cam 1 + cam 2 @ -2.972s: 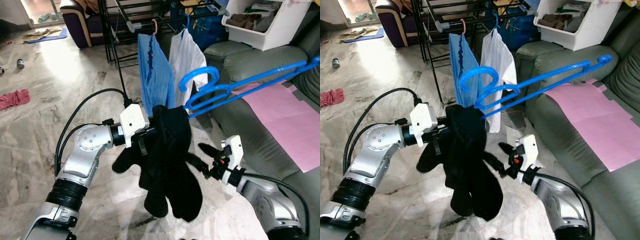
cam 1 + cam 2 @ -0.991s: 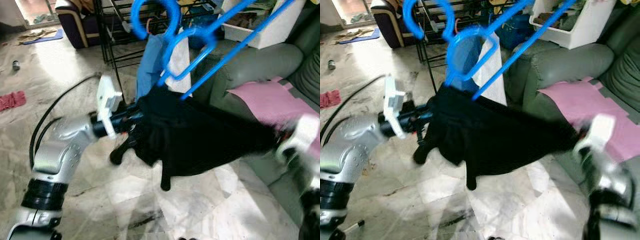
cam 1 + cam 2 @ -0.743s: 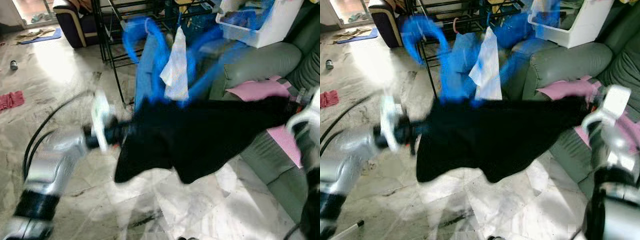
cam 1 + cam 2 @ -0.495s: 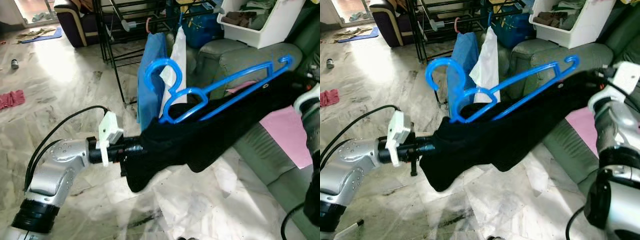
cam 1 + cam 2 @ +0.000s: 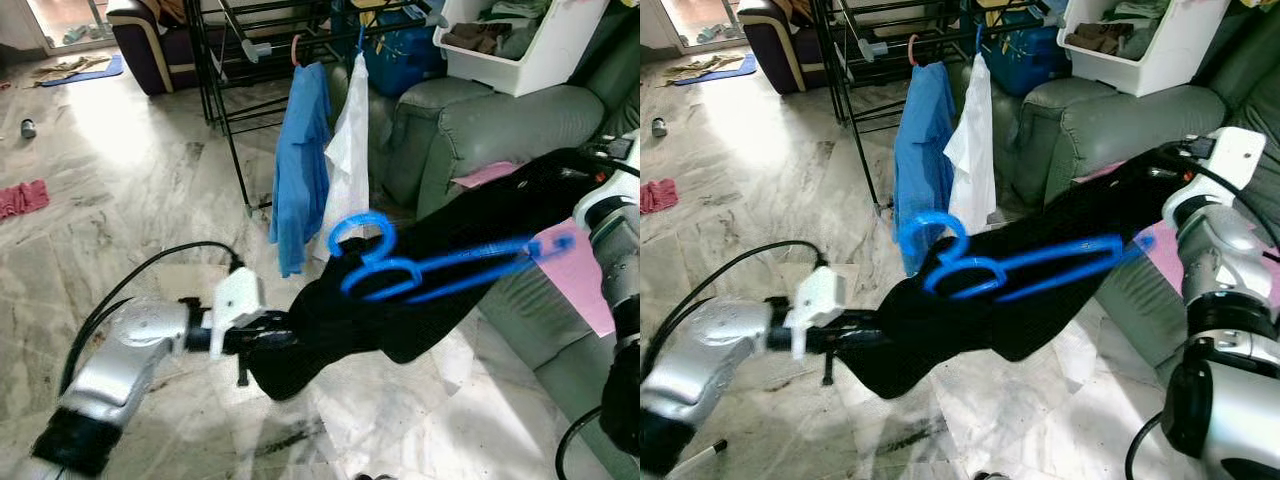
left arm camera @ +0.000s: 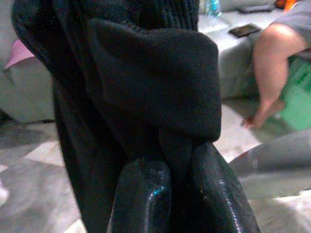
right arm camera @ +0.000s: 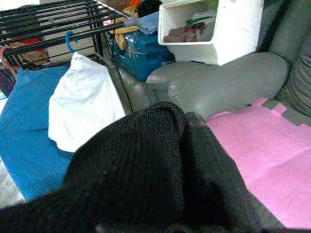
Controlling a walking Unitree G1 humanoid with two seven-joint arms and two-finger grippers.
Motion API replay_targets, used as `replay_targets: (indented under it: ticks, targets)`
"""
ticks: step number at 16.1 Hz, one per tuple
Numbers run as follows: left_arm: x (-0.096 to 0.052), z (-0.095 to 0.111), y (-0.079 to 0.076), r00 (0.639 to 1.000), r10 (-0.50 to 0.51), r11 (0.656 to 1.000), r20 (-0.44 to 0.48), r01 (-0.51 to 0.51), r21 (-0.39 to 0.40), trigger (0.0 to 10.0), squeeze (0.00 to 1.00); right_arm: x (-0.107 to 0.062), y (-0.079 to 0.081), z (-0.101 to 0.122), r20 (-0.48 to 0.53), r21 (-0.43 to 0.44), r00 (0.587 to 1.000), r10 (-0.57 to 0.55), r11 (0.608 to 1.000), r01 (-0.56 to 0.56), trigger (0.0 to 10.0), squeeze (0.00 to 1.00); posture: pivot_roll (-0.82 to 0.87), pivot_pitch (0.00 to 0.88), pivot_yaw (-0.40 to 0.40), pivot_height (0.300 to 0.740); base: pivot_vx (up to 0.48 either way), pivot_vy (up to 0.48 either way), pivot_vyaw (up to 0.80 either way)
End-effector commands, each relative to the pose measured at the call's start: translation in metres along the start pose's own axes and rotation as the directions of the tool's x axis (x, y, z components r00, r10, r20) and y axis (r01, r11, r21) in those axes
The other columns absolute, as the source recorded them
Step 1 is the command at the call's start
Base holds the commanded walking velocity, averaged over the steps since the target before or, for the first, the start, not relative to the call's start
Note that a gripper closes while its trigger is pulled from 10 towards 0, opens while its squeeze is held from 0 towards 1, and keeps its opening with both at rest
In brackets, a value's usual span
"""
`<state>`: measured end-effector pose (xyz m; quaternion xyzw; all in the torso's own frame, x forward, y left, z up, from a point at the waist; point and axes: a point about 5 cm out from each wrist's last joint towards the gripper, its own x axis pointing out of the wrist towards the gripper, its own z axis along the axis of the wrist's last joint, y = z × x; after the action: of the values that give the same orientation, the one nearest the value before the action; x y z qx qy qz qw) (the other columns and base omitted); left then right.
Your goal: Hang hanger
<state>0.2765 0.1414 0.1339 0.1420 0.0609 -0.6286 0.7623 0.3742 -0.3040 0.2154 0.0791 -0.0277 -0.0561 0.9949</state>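
Observation:
A black knitted garment (image 5: 420,290) is stretched in the air between my two grippers. My left gripper (image 6: 180,194) is shut on its lower end, with cloth bunched between the fingers (image 6: 141,199). The garment's upper end runs to my right gripper (image 5: 590,175) and drapes over it in the right wrist view, hiding the fingers. A blue plastic hanger (image 5: 430,270) lies tilted against the garment, hook (image 5: 358,228) towards the rack. The black drying rack (image 5: 235,70) stands behind, holding a blue shirt (image 5: 300,170) and a white shirt (image 5: 350,160).
A grey-green sofa (image 5: 470,120) with a pink sheet (image 5: 585,285) is on the right, a white bin (image 5: 520,55) of clothes on its back. A red cloth (image 5: 25,197) lies on the marble floor. A person's bare leg (image 6: 272,73) shows in the left wrist view.
The hanger has dropped from standing above the garment to lying against it. My left arm has sunk lower. Three seconds ago the garment hung from the left gripper alone.

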Motion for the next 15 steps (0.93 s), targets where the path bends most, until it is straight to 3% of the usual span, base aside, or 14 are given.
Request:
replay_targets:
  ticks: [1, 2, 5, 7, 12, 15]
  targets:
    - [0.001, -0.003, 0.004, 0.999, 0.026, 1.000, -0.023, -0.026, 0.017, 0.0, 0.00, -0.001, -0.004, 0.007, 0.027, -0.007, 1.000, -0.007, 1.000, 0.007, 0.0, 0.00, 0.00, 0.079, -0.026, 0.740, 0.000, 0.000, 0.00]
    - [0.009, -0.004, 0.017, 0.988, 0.154, 0.988, -0.004, -0.154, 0.020, 0.0, 0.00, -0.001, -0.001, 0.004, 0.022, -0.010, 1.000, 0.001, 1.000, -0.001, 0.0, 0.00, -0.01, 0.076, -0.023, 0.740, 0.000, 0.000, 0.00]
    - [0.018, -0.006, 0.026, 0.961, 0.270, 0.962, 0.065, -0.265, -0.068, 0.0, 0.00, -0.002, 0.003, -0.003, 0.008, -0.028, 1.000, 0.025, 0.999, -0.025, 0.0, 0.00, -0.01, 0.074, -0.022, 0.740, 0.000, 0.000, 0.00]
    - [0.021, -0.012, 0.024, 0.963, 0.267, 0.962, 0.041, -0.264, -0.071, 0.0, 0.00, -0.003, 0.004, -0.005, -0.001, -0.032, 0.999, 0.033, 0.999, -0.033, 0.0, 0.00, -0.01, 0.073, -0.020, 0.740, 0.000, 0.000, 0.00]
    - [0.032, -0.025, 0.001, 0.996, 0.092, 0.996, -0.004, -0.091, 0.020, 0.0, 0.00, -0.004, 0.008, -0.010, -0.005, -0.050, 0.999, 0.042, 0.998, -0.042, 0.0, 0.00, -0.01, 0.076, -0.019, 0.740, 0.000, 0.000, 0.00]
    - [0.034, -0.036, 0.002, 0.991, 0.110, 0.994, -0.073, -0.107, 0.036, 0.0, 0.00, -0.003, 0.012, -0.012, -0.008, -0.050, 0.999, 0.053, 0.997, -0.053, 0.0, 0.00, -0.01, 0.078, -0.017, 0.740, 0.000, 0.000, 0.00]
